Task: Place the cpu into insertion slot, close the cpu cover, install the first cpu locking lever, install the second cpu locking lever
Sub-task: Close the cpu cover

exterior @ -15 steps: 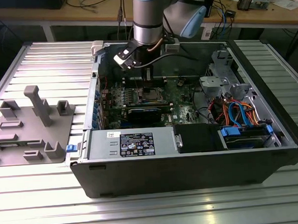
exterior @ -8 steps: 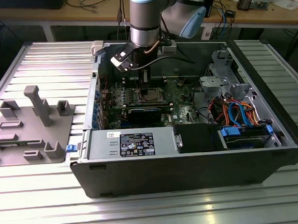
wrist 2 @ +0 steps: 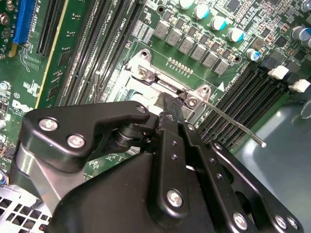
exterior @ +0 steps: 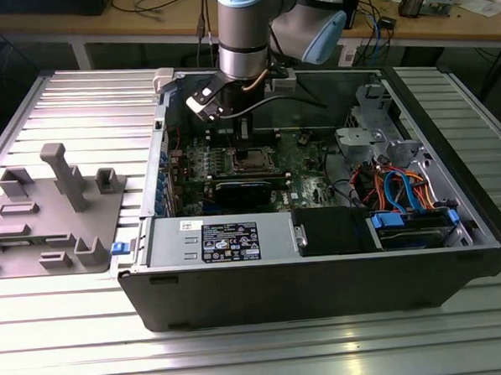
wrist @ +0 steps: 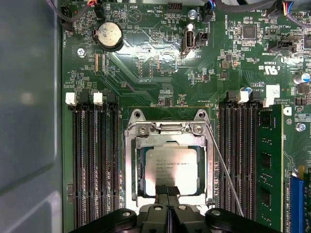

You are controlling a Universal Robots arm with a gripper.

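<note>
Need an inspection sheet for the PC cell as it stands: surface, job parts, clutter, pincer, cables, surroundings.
Surface: ribbed grey metal table, carrying an open black computer case.
Job's things: small square silver-topped cpu sits in the silvery-rimmed insertion slot on the green circuit board. Thin silvery cpu cover frame lies over it, with the chip showing through its window. Thin wire locking lever angles away from the frame, seemingly unlatched.
Clutter: grey plastic fixture block on the table at the exterior view's left.
Grippers: black pincer shut, tips at the cover's edge.
Cables: orange and blue cables inside the case.
Surroundings: wooden bench behind, with loose wires.
</note>
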